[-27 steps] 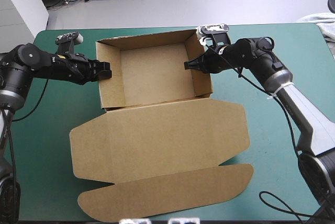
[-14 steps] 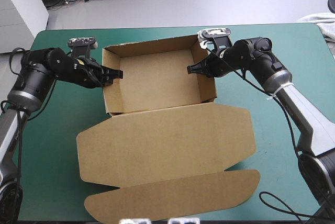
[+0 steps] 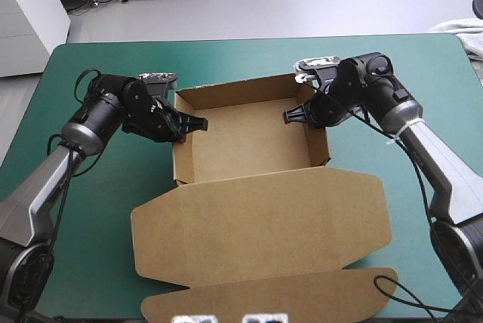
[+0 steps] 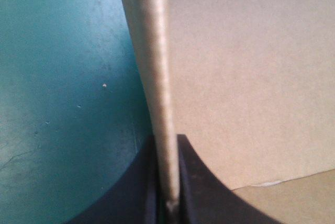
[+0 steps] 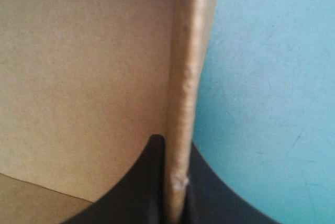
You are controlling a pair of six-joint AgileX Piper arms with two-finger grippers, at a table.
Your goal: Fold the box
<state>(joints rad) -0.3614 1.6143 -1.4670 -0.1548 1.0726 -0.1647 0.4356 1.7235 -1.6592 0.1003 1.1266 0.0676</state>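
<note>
The brown box (image 3: pixel 249 138) stands as an open tray, its walls raised and its lid (image 3: pixel 260 213) lying flat toward the near table edge, ending in a rounded flap (image 3: pixel 272 300). My left gripper (image 3: pixel 198 122) is shut on the tray's left wall. In the left wrist view the wall's edge (image 4: pixel 159 77) runs straight between the black fingers (image 4: pixel 144 182). My right gripper (image 3: pixel 293 116) is shut on the right wall. There, in the right wrist view, the wall's rim (image 5: pixel 186 88) rises between the fingers (image 5: pixel 152 182).
Teal-green cover (image 3: pixel 98 210) lies bare to the left and right of the box. A pale cloth (image 3: pixel 464 32) shows at the table's far right corner. A black cable loop (image 3: pixel 407 296) lies at the near right edge.
The right gripper has carried the box to the right across the table, still holding its wall, and the left gripper has now closed on the other. The left arm has stretched farther in; the lid has slid along with the tray.
</note>
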